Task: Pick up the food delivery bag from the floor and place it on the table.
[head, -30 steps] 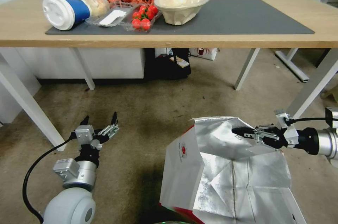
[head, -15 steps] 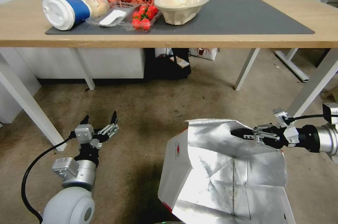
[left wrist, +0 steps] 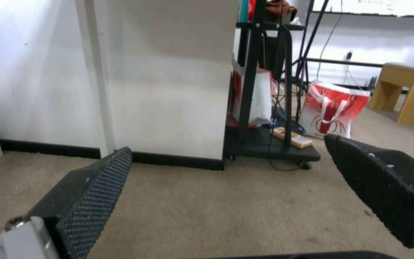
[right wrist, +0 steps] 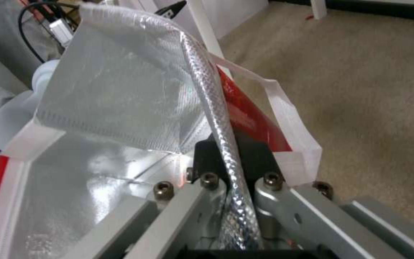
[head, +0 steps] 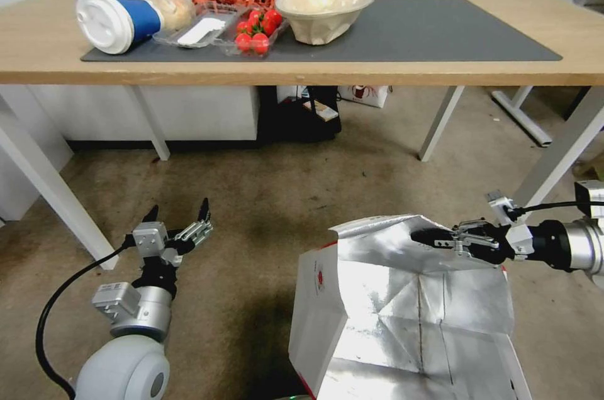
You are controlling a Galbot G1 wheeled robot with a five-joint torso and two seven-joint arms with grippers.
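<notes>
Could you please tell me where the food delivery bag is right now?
In the head view the food delivery bag is low on the robot's right, in front of the table, its foil rim pinched by the right gripper.

The table carries a grey mat crowded with a cup, tomatoes and a bowl.

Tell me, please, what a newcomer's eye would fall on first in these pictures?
First, the food delivery bag low in front of the robot, its shiny foil lining gaping open, with the right tool shut on its far rim. Next, the table beyond it, with food containers crowded at the left end of its dark mat. The left tool hangs open above the floor, apart from the bag.
</notes>
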